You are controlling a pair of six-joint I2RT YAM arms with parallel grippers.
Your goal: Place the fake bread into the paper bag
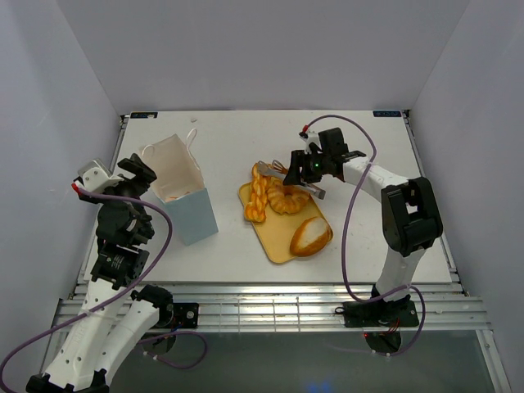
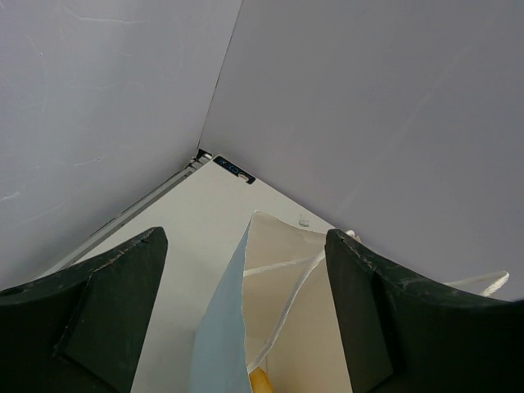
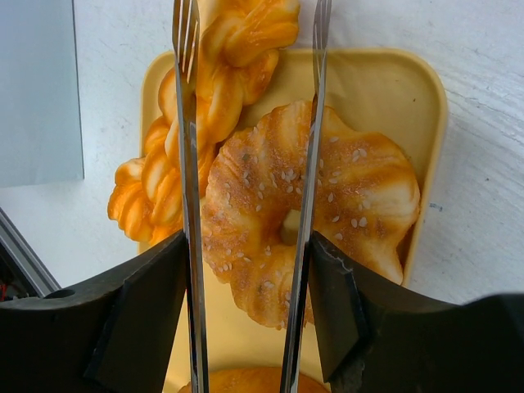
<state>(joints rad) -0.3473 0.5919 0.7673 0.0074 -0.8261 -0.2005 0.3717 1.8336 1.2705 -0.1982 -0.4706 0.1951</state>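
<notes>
The white and pale-blue paper bag (image 1: 182,196) stands open at the left, with a golden pastry (image 2: 260,381) showing inside. My left gripper (image 1: 139,170) is open, its fingers wide apart in the air beside the bag. On the yellow tray (image 1: 277,246) lie a braided twist (image 1: 259,196), a seeded ring doughnut (image 1: 288,199) and an oval roll (image 1: 311,236). My right gripper (image 1: 315,168) holds metal tongs (image 3: 188,164), whose two arms are spread over the ring doughnut (image 3: 270,205) next to the twist (image 3: 164,164).
White walls close in the table on the left, back and right. The bag's cord handles (image 2: 286,295) hang at its mouth. The tray sits at the table's middle, right of the bag.
</notes>
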